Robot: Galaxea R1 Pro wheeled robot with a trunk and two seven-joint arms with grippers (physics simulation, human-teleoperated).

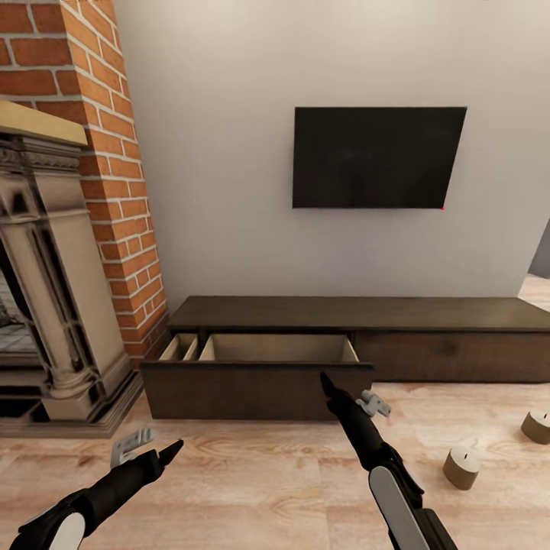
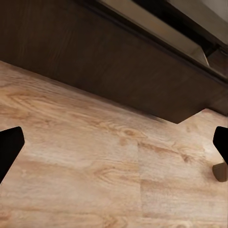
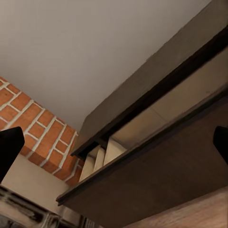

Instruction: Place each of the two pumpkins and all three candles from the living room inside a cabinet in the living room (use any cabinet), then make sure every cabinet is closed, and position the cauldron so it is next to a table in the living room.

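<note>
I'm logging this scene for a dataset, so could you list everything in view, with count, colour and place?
cabinet: one, dark brown, long and low against the wall under the TV.
drawer: one, dark front, pale wood inside, pulled open at the cabinet's left end; nothing seen inside.
candles: two, brown with cream tops, on the floor right of the drawer, apart from each other; the second is cut by the picture's edge.
TV: one, black, on the wall.
fireplace: one, red brick with a pale stone surround, at left.
floor: light wood planks.
left gripper: one, black and grey, open, low over the floor.
right gripper: one, black and grey, open, by the drawer front.
</note>
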